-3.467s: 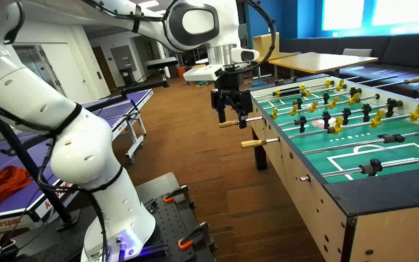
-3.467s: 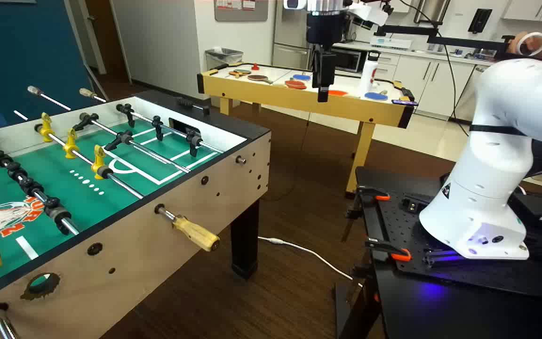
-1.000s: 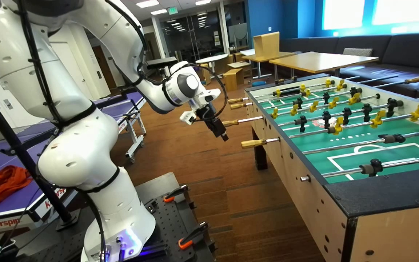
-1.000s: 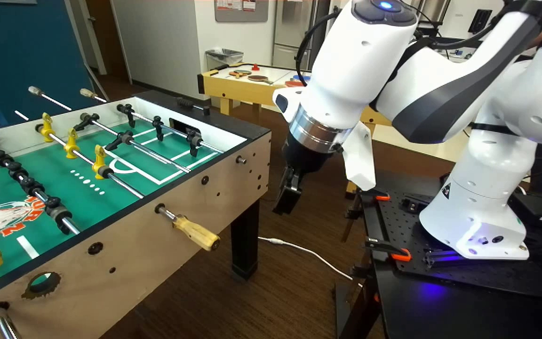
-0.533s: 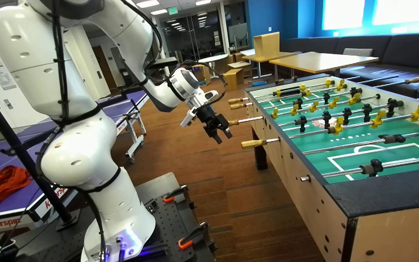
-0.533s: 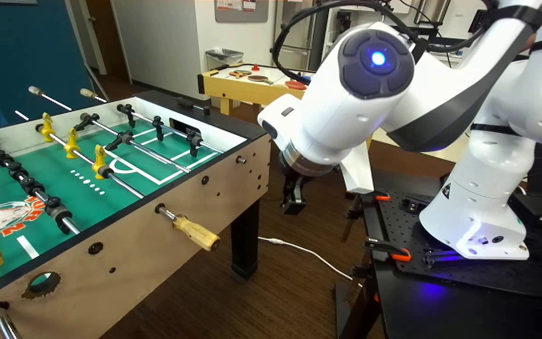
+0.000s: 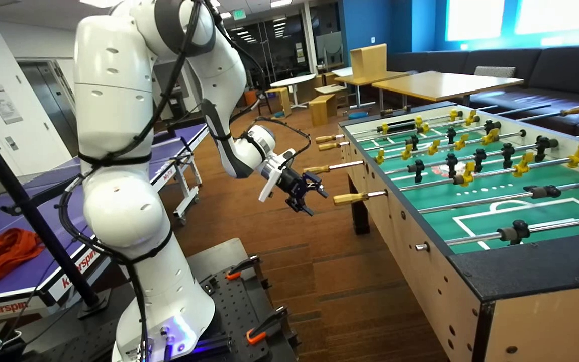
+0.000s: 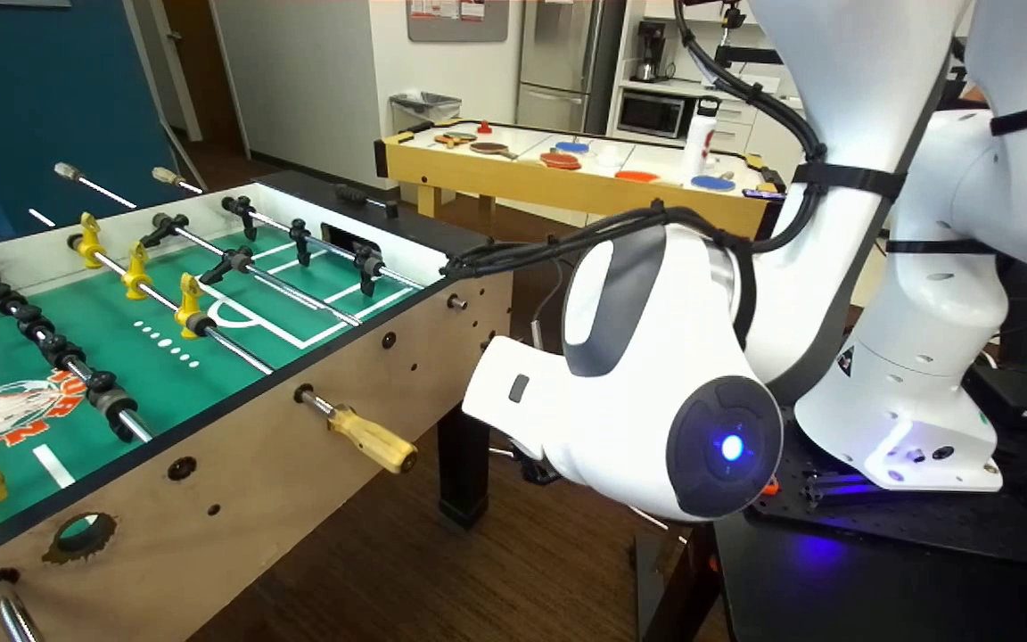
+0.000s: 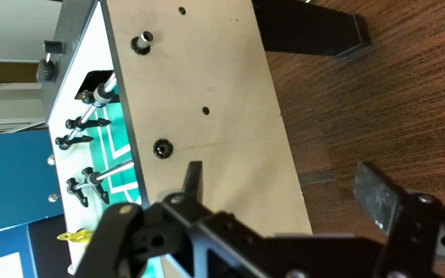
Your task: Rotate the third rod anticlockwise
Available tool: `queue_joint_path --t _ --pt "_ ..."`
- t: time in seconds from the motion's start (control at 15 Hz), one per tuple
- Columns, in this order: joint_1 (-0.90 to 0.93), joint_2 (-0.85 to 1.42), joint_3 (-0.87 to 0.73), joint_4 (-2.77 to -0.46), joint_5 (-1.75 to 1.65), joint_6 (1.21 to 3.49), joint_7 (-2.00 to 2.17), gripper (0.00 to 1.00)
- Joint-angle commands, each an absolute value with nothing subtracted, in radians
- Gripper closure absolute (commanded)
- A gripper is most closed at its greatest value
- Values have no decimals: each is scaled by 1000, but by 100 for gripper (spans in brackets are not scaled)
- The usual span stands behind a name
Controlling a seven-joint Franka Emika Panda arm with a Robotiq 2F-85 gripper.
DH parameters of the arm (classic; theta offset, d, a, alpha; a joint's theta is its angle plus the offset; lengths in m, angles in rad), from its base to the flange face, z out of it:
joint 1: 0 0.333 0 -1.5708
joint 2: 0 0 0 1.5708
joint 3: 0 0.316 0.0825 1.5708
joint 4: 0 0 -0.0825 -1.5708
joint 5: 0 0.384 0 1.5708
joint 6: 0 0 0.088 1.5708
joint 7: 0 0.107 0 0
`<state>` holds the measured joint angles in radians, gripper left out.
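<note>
The foosball table (image 7: 420, 271) shows in both exterior views. A rod with yellow figures (image 8: 137, 270) ends in a wooden handle (image 8: 371, 440) sticking out of the side wall; this handle also shows in an exterior view (image 7: 350, 199). My gripper (image 7: 318, 203) is tilted down toward the table, a little short of and below that handle, touching nothing. In the wrist view my gripper (image 9: 278, 170) is open with wide-spread fingers and nothing between them; the wooden side panel (image 9: 222, 77) and floor lie behind. The handle is not visible there. In an exterior view the hand hides most of the gripper.
Another wooden handle (image 7: 316, 170) sticks out farther along the side, with more beyond it. A bare rod end (image 7: 421, 247) sticks out nearer. A black table leg (image 8: 463, 464) stands below. The arm's base stands on a black bench with clamps (image 7: 264, 327).
The gripper has gone from pointing straight down by the farther handle to tilted toward the table. In the last half second it has moved lower and turned; its fingers are still wide apart.
</note>
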<state>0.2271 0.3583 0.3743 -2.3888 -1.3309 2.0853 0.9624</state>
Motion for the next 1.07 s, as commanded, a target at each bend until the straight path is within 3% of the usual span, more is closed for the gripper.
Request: queue_joint_path --t 0.0,0.33,1.0 --pt "266 362 340 -2387 -1318 2094 959 0" --pt "261 345 335 -2387 -1316 2094 959 0" --pt "463 577 327 -2301 -1712 1716 989 0"
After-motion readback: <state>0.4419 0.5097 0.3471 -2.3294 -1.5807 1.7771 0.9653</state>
